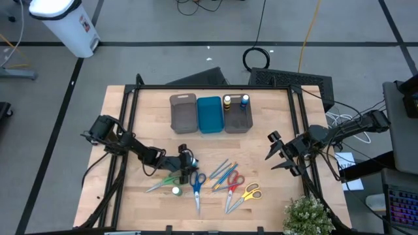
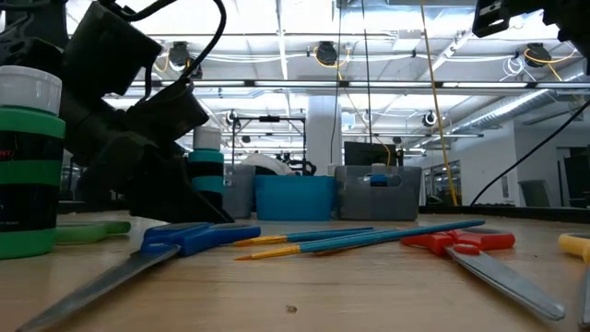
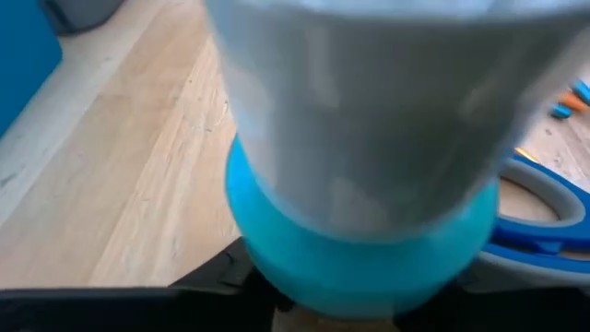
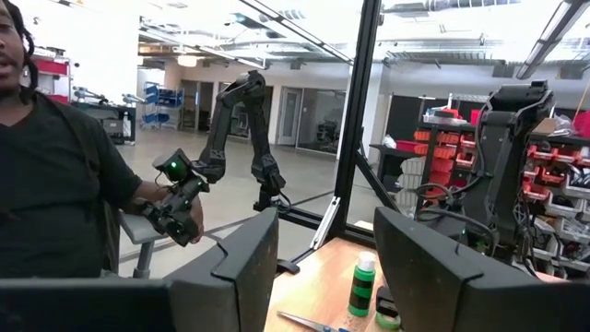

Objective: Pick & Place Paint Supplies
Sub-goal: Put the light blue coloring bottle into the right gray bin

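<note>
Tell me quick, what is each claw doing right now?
Left claw: around the blue-topped bottle; a firm grip cannot be told.
Right claw: open, empty, raised at the table's right side.

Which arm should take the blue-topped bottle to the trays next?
Left. The left gripper is already around the blue-topped bottle; the right gripper hangs open at the table's right edge.

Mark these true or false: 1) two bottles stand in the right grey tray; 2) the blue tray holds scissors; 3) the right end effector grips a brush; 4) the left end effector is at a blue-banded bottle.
1) True: two bottles stand in the right grey tray.
2) False: the blue tray looks empty.
3) False: the right end effector is open and holds nothing.
4) True: the left end effector is at the blue-banded bottle.
</note>
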Controlling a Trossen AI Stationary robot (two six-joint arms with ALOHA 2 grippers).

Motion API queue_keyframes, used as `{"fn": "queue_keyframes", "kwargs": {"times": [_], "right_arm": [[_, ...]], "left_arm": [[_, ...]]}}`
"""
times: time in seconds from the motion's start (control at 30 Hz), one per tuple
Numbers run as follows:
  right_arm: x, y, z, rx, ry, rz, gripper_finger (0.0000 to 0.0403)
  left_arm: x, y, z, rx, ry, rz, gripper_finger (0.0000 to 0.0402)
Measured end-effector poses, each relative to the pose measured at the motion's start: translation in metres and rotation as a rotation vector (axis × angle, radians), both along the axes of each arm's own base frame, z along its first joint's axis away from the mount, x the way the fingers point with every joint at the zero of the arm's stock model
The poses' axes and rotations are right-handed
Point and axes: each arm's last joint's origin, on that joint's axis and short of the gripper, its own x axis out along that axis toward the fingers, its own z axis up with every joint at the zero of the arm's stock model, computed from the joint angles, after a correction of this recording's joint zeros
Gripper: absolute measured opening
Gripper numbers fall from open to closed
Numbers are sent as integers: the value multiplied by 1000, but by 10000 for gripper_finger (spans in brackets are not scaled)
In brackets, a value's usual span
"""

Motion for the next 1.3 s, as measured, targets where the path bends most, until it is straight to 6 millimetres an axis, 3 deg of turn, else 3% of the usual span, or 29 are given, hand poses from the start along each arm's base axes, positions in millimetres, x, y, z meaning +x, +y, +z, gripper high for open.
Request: {"fn": "queue_keyframes", "kwargs": {"times": [0.17, 0.37, 0.67, 0.77, 1.0, 1.2, 1.3], "right_arm": [[0, 0, 0, 0, 0, 0, 171], [0, 0, 0, 1, 0, -3, 171], [-1, 0, 2, 5, -24, -6, 171], [0, -1, 3, 17, -25, -44, 171], [3, -9, 11, 168, -76, -314, 171], [23, -6, 11, 226, 43, -441, 174], [42, 2, 17, 186, 154, -536, 186]], "left_arm": [[1, 1, 0, -32, -11, 40, 132], [1, 8, 8, -110, -39, 131, 148], [6, 24, 70, -139, -247, 161, 124], [15, 25, 97, -92, -292, 142, 126], [54, 19, 141, 22, -276, 96, 131], [79, 17, 145, 50, -283, 92, 127], [84, 18, 137, 53, -254, 88, 130]]}}
